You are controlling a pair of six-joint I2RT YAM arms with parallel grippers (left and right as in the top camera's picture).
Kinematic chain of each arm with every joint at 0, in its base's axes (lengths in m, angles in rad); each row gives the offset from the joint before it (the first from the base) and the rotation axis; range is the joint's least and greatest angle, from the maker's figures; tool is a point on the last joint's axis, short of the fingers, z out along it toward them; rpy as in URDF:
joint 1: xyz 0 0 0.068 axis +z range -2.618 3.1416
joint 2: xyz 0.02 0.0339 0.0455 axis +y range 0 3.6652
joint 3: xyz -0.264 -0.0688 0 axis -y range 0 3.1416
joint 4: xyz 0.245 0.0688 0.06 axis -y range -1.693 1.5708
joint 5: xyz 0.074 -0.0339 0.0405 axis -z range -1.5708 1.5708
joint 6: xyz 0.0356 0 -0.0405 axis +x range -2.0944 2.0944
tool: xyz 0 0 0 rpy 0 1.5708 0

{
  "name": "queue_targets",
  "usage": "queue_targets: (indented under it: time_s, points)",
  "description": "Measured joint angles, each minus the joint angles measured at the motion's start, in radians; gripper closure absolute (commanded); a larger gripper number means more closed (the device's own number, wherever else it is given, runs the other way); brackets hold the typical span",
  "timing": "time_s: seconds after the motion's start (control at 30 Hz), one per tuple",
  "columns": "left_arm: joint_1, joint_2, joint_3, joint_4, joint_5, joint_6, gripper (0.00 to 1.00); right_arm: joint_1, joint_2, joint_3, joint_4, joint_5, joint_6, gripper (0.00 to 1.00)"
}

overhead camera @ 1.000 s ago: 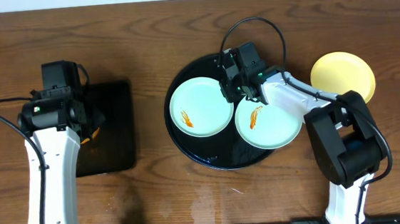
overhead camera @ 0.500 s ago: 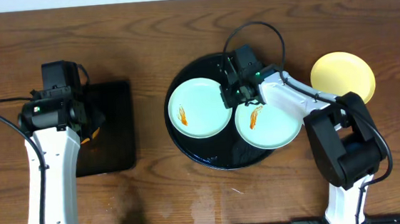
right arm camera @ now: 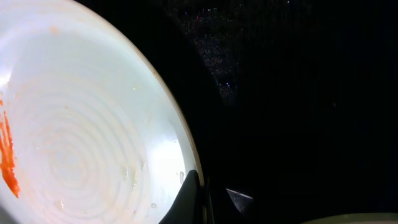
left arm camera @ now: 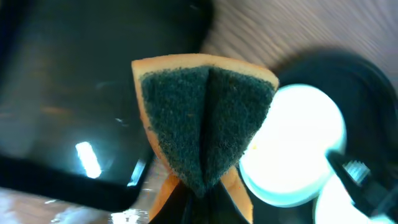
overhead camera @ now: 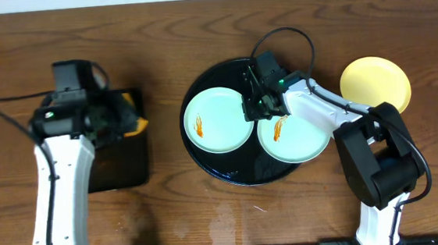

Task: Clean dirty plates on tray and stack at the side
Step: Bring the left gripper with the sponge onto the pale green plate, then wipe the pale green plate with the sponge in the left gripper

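Closest to the left wrist camera is a sponge: orange foam faced with a coarse dark green scouring pad, creased down its middle into a wedge. The left claw is squeezed tight on its lower end and holds it above the 3 o'clock edge of a glossy black rectangular tray with rounded corners. Closest to the right wrist camera is the smooth glazed rim of the left mint plate, whose shallow well shows faint concentric rings and an orange sauce smear at 9 o'clock in that view. The right claw has its two tips almost together, one lying over this plate's 3 o'clock rim and the other over black tray surface. Whether it actually pinches the rim cannot be told. From overhead, the round tray is shiny black with a low lip and lies near the middle of the tabletop, a brown board with dark flowing wood grain. The left mint plate sits at 9 o'clock on the round tray. The right mint plate, also streaked with orange, sits just beside it at about 4 o'clock and reaches the tray's lip. Farther out, off the tray toward 2 o'clock, the pale yellow plate rests on bare wood beside the right arm. A pale strip runs along the tabletop's 12 o'clock edge.
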Motion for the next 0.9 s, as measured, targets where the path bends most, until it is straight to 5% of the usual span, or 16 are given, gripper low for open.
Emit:
queue_targets:
  time_s: [0.43,0.9]
  points:
    - [-0.346,0.264,0.000,0.259,0.089,0.001,0.92,0.000,0.000,0.000,0.001,0.000,0.000,0.99]
    - [-0.492,0.506,0.000,0.485,0.096,-0.155,0.92,0.000,0.000,0.000,0.002,0.000,0.000,0.99]
